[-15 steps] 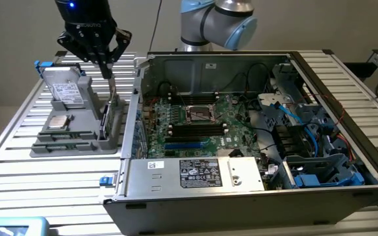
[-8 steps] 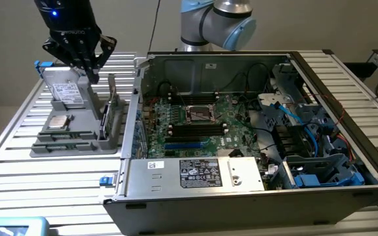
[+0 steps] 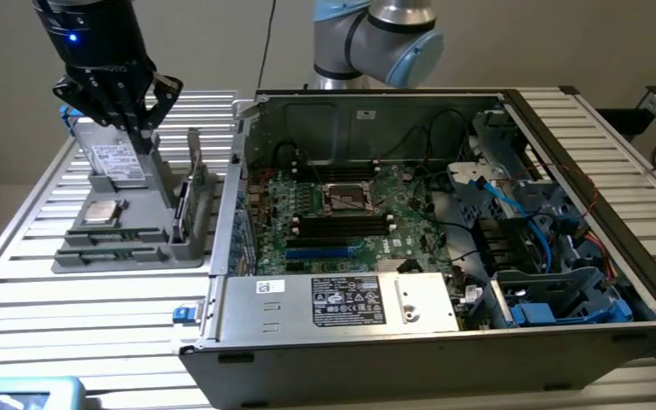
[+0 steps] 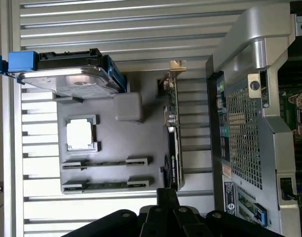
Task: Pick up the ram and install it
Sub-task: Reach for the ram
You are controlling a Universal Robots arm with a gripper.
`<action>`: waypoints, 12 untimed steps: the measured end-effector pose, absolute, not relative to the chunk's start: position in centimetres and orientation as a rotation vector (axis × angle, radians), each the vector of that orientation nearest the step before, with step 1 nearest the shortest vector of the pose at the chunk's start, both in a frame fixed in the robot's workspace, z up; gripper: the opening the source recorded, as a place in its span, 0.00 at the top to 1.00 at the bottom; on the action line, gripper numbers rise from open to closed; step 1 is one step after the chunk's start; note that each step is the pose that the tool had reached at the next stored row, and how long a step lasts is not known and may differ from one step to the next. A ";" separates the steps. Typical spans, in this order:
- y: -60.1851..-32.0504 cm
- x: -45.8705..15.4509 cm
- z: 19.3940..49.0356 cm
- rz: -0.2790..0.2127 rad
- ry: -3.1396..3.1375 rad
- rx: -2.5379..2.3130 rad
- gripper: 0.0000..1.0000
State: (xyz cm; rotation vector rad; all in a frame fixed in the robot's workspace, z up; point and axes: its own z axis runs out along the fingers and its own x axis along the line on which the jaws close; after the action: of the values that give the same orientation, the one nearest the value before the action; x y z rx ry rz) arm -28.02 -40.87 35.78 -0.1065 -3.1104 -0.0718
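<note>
Two ram sticks lie flat in slots at the near end of the grey tray (image 3: 191,248): one ram stick (image 3: 109,235) (image 4: 104,162) and a second ram stick (image 3: 105,254) (image 4: 104,185) beside it. Both are thin green strips. My gripper (image 3: 143,142) (image 4: 167,193) hangs above the tray's far end, over the hard drive (image 3: 115,161), well clear of the ram. Its fingers are shut together and nothing is between them. The open computer case (image 3: 442,325) stands at the exterior view's right of the tray, and its motherboard (image 3: 402,201) shows the long black memory slots (image 3: 340,226).
On the tray also sit a square silver chip (image 3: 100,213) (image 4: 81,134) and an upright green card with a metal bracket (image 3: 197,205) (image 4: 173,143). The case wall (image 4: 245,123) rises close beside the tray. Cables and drive cages crowd the case's right side. The slatted table (image 3: 78,316) surrounds everything.
</note>
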 end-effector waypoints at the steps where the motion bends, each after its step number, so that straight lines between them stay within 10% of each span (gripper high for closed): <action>1: -40.9 -28.1 35.7 -0.072 -3.107 -0.104 0.89; 12: -41.3 -28.6 34.8 -0.070 -3.095 -0.047 0.89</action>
State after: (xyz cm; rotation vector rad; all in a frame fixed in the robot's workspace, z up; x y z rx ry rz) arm -28.58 -41.28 34.79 -0.0475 -3.0953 -0.0696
